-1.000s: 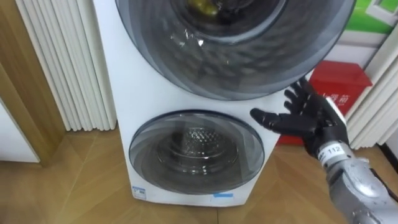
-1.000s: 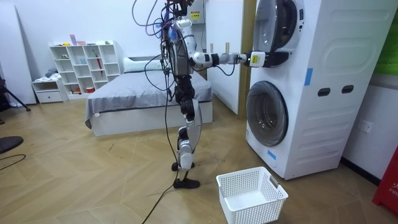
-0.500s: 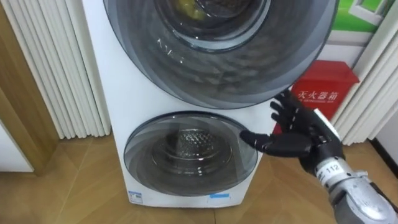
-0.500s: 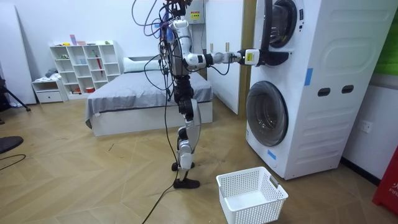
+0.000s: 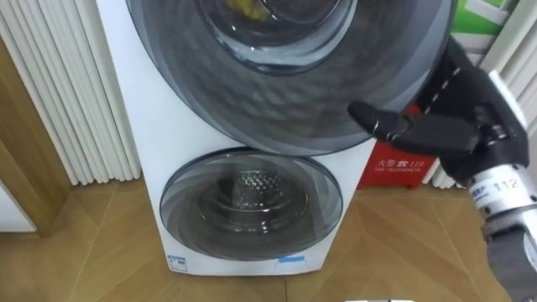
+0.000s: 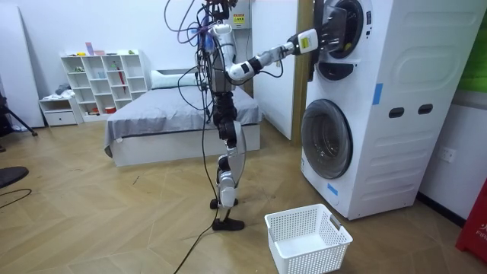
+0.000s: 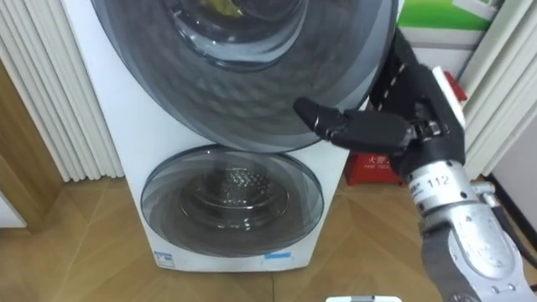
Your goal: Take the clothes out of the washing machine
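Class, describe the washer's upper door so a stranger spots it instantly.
In the white washing machine tower sit two round dark-glass doors. The upper door, unlike the lower door, shows a yellow item behind its glass and has the right hand at its right edge.

White washing machine (image 5: 155,126), grey doors (image 5: 285,96), black robot hand (image 5: 470,126), red box (image 5: 393,165)

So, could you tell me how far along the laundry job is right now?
Nothing looks done: the white plastic laundry basket on the floor holds nothing. In hand: the right hand is at the right edge of the upper round dark glass door. Left: opening it and lifting out the yellowish item seen behind the glass.
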### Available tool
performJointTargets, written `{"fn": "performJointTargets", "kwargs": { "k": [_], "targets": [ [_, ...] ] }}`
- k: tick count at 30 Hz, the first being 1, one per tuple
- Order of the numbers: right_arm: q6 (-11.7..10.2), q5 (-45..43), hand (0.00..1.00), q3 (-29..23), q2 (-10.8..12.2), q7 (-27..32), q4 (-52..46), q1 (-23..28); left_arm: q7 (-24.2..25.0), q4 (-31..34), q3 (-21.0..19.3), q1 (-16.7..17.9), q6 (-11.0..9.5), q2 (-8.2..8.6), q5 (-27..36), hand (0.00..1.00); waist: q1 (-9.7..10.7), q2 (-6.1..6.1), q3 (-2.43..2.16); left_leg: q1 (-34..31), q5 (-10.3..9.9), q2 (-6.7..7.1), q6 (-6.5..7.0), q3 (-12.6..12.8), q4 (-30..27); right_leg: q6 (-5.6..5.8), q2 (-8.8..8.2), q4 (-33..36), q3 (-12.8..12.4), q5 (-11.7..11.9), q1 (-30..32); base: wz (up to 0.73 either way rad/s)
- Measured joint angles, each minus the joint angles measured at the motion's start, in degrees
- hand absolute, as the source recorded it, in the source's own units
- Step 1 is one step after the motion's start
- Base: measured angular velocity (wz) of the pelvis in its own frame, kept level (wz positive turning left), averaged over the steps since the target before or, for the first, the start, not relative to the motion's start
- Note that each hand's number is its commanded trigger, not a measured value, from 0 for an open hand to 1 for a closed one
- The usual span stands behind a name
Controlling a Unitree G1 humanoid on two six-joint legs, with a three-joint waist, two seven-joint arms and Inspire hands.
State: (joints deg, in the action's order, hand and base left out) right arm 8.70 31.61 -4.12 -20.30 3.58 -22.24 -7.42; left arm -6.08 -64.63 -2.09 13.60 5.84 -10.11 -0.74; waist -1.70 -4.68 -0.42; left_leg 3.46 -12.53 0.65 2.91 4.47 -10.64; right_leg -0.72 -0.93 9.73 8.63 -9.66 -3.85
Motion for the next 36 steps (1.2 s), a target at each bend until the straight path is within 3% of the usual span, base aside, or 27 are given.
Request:
{"fn": "performJointTargets", "kwargs": {
  "k": [8,18,24,28,33,36],
  "targets": [
    [-0.72,1.82,0.0,-0.48,-0.03,1.27,-1.43,-1.49,0.0,-0.04,-0.11,0.42,0.02,-0.05,-0.09,0.0,0.22,-0.29,-0.15,-0.08,0.0,0.0,0.0,-0.1,-0.03,-0.03,-0.03,0.05,0.18,0.03,-0.1,0.0],
    [-1.87,2.1,0.0,-1.06,0.11,-2.07,-3.48,-1.98,0.09,-0.61,0.16,0.05,0.01,-0.04,-0.04,0.0,0.55,0.69,0.43,-0.21,-0.01,0.04,0.0,-0.1,-0.03,-0.03,0.04,0.05,0.23,0.08,0.08,0.0],
    [-2.07,2.07,0.0,-0.15,0.16,-4.28,-3.64,-1.87,0.3,-0.54,1.17,0.05,-0.02,-0.07,-0.03,0.0,0.9,0.35,0.19,0.31,0.0,-0.25,-0.01,1.14,0.32,-0.05,0.2,0.04,-0.83,0.09,0.19,-0.1],
    [-4.46,2.05,0.0,0.96,0.49,-7.17,-3.64,0.99,0.2,-0.57,3.05,0.02,-0.18,-0.77,0.0,0.0,1.24,-0.26,-0.22,0.66,0.0,-0.28,-0.01,1.6,0.18,-0.09,0.21,0.01,-1.31,0.12,0.01,-0.06],
    [-7.52,2.25,0.0,2.87,3.21,-10.71,-3.63,3.44,0.04,-1.49,5.36,-0.6,-1.15,-1.06,0.01,0.0,1.46,0.05,0.02,1.19,-0.1,-0.38,-0.12,1.9,0.25,-0.16,0.32,0.07,-1.6,0.26,-0.42,-0.04],
    [-7.9,2.4,0.0,3.55,3.41,-13.19,-3.63,3.98,0.03,-1.62,6.67,-0.85,-1.15,-1.38,-0.04,0.0,1.41,0.25,0.15,1.2,-0.24,-0.71,-0.29,1.96,0.34,-0.32,0.75,0.1,-2.39,0.8,-0.42,-0.08]
  ]
}}
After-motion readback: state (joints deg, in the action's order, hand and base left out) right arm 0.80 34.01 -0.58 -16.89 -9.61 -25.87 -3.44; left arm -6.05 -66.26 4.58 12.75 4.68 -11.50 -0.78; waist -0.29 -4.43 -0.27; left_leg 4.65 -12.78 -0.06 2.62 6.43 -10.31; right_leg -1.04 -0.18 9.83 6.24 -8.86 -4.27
